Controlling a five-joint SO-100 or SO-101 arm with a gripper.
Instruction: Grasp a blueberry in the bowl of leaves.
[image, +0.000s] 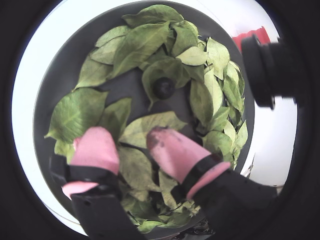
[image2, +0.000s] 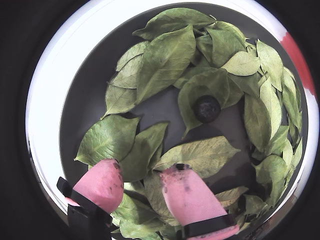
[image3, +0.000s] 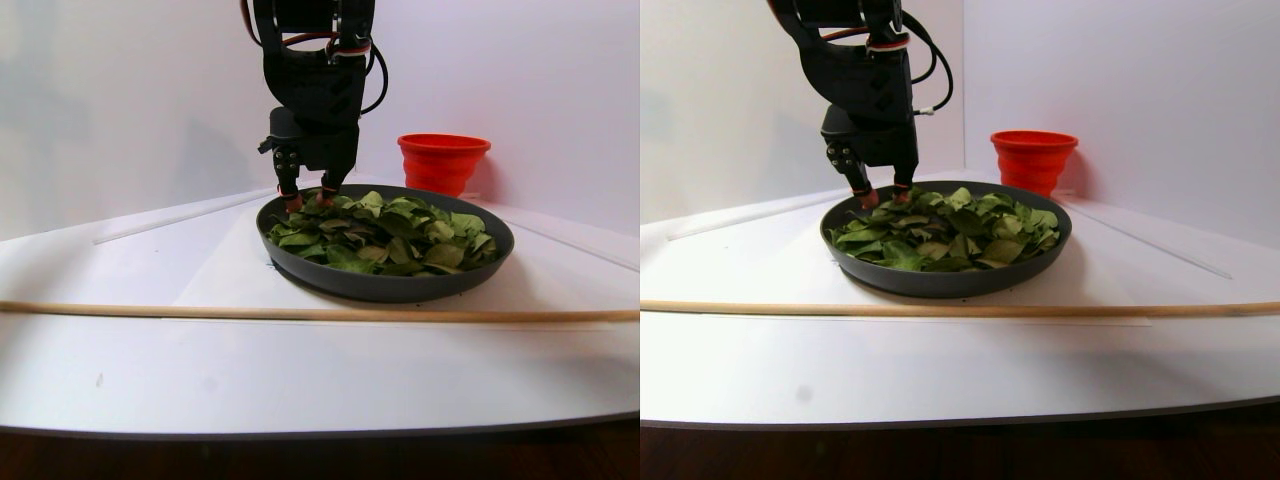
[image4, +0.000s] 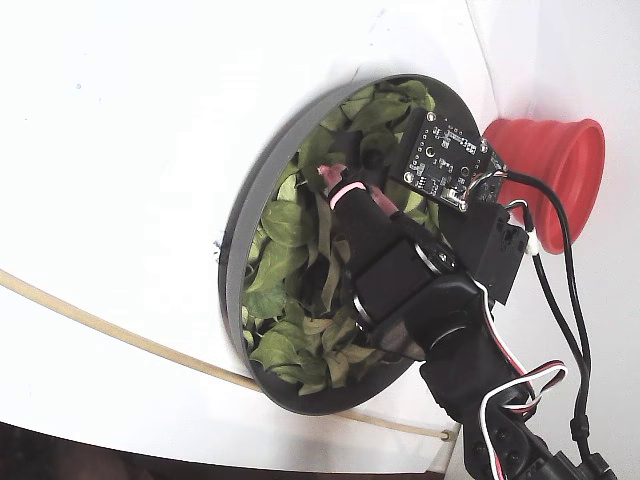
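Observation:
The dark-grey bowl (image: 60, 80) holds a ring of green leaves (image: 140, 42). A dark round blueberry (image: 163, 87) lies on a leaf near the bowl's middle; it also shows in the other wrist view (image2: 207, 108). My gripper (image: 127, 134) has pink fingertips (image2: 102, 182) that stand apart with nothing between them. It hangs low over the leaves, short of the blueberry. In the stereo pair view the gripper (image3: 305, 198) is at the bowl's back left rim (image3: 385, 285). In the fixed view the arm covers part of the bowl (image4: 235, 240), and the blueberry is hidden there.
A red cup (image3: 443, 160) stands just behind the bowl on the right; it also shows in the fixed view (image4: 545, 170). A thin wooden stick (image3: 300, 313) lies across the white table in front of the bowl. White walls close in behind.

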